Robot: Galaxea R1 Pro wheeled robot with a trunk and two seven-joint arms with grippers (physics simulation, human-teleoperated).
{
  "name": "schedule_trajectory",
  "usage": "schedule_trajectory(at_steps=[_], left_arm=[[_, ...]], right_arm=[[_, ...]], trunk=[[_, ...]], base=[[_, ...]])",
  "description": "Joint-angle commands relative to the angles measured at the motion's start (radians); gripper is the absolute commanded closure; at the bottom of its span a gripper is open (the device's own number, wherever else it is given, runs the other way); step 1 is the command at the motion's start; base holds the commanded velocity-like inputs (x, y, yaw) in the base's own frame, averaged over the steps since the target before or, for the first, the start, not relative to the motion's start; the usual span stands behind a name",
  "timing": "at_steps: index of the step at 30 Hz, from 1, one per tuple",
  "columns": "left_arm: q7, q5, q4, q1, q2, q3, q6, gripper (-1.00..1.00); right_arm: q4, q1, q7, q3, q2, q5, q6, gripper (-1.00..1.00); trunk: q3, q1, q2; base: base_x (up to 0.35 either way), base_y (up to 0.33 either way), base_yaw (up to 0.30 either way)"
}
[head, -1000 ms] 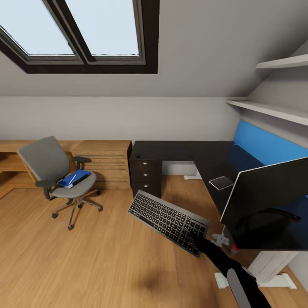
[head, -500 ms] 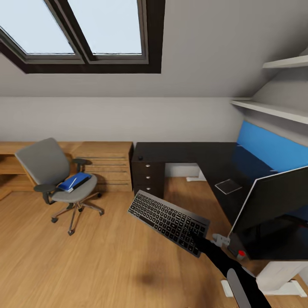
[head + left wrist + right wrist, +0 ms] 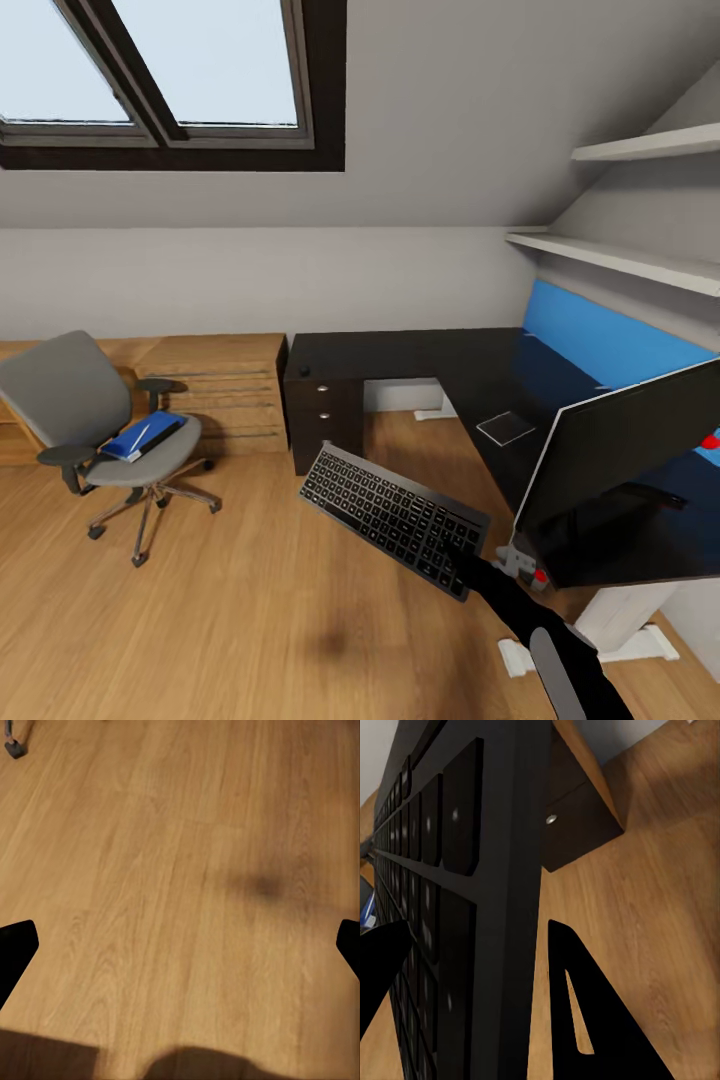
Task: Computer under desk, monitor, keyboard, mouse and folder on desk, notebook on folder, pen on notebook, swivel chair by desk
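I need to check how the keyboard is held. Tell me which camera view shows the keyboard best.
The head view: it shows the whole keyboard tilted above the wood floor, gripped at its near end by the right gripper. The right wrist view shows one edge and some keys between the fingers. The left wrist view shows bare floor.

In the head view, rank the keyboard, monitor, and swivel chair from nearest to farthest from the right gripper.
1. keyboard: clamped in the right gripper, above the floor.
2. monitor: just to the gripper's right, on the desk.
3. swivel chair: far left, across the room.
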Motion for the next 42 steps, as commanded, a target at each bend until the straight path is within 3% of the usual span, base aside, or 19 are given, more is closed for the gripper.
schedule_trajectory(at_steps=[1, 8, 11, 15, 42], left_arm=[[0.008, 0.003, -0.001, -0.001, 0.001, -0.008, -0.003, -1.0], [0.008, 0.003, -0.001, -0.001, 0.001, -0.009, -0.003, -1.0], [0.008, 0.003, -0.001, -0.001, 0.0, -0.01, -0.003, -1.0], [0.008, 0.003, -0.001, -0.001, -0.001, -0.01, -0.003, -1.0], [0.008, 0.003, -0.001, -0.001, -0.001, -0.01, -0.003, -1.0]], right_arm=[[-0.001, -0.001, 0.007, -0.003, 0.002, -0.012, 0.01, 1.0], [0.001, -0.001, -0.009, -0.003, 0.005, -0.01, -0.028, 1.0], [0.038, -0.001, -0.025, -0.001, 0.005, -0.011, -0.162, 1.0], [0.068, -0.001, -0.025, 0.001, 0.004, -0.013, -0.225, 1.0], [0.081, -0.001, -0.023, 0.004, 0.006, -0.015, -0.241, 1.0]], trunk=[[-0.002, 0.001, -0.002], [-0.002, 0.001, -0.002], [-0.002, 0.001, -0.002], [-0.002, 0.001, -0.002], [-0.002, 0.001, -0.002]], base=[[0.0, 0.0, -0.027], [0.0, 0.0, -0.009], [0.098, 0.0, -0.001], [0.255, 0.0, 0.0], [0.179, 0.044, 0.0]])
